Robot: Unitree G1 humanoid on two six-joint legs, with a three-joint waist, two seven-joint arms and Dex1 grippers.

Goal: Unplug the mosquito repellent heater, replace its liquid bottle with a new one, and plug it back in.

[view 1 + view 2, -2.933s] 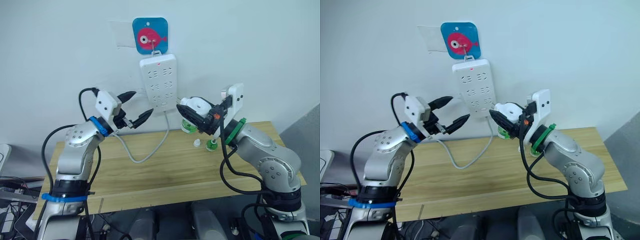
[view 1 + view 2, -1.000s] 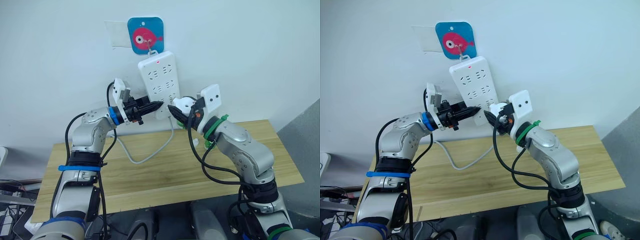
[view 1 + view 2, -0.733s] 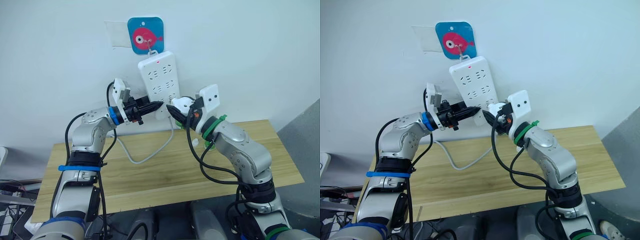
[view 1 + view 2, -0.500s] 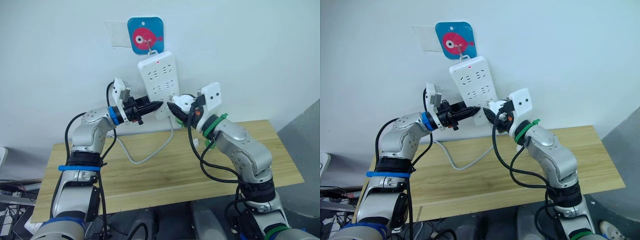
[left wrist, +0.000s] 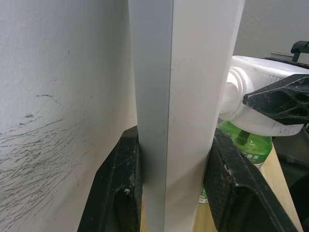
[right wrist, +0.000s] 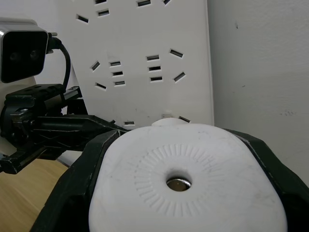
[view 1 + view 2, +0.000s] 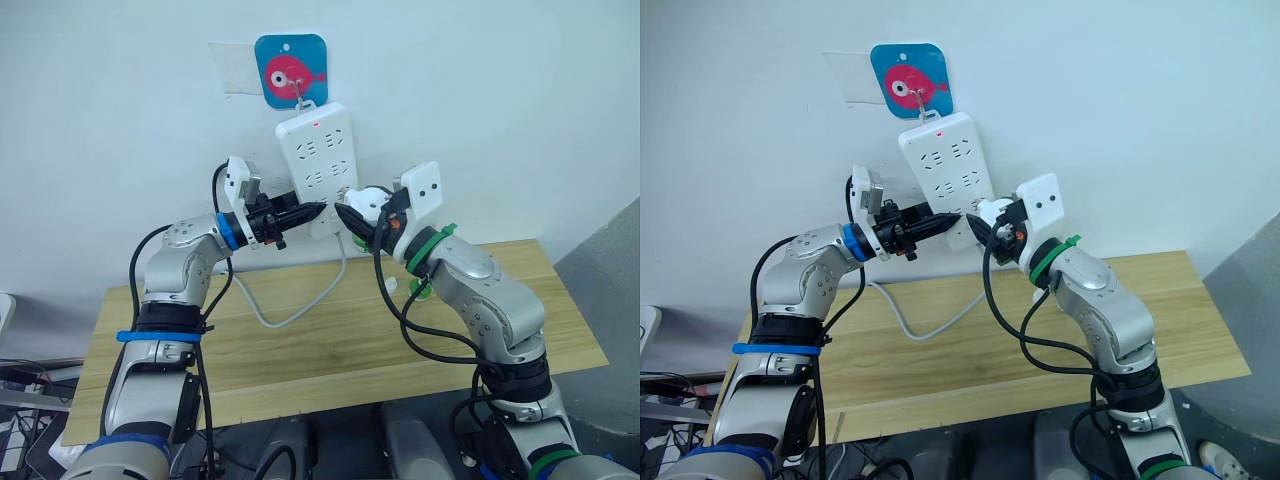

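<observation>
1. Heater: my right gripper (image 7: 350, 216) clamps the small white rounded-square mosquito repellent heater (image 6: 186, 186), vent hole facing me, at the long white multi-socket power strip (image 7: 323, 170)'s lower right.
2. My left gripper (image 7: 308, 210) pinches that strip's lower edge, steadying it.
3. I should line the prongs up squarely, then press straight.
4. Below the strip: light wooden table (image 7: 300, 340); behind, white wall (image 7: 500, 90).

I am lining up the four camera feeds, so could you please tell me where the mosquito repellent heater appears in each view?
Left eye view: mosquito repellent heater held in the right gripper, at the power strip's lower end.
Right eye view: the same, right of the strip's lower end.
Left wrist view: white body beside the strip's edge, a green bottle beneath it.
Right wrist view: vented face up close.
Shared landmark: the power strip.
</observation>
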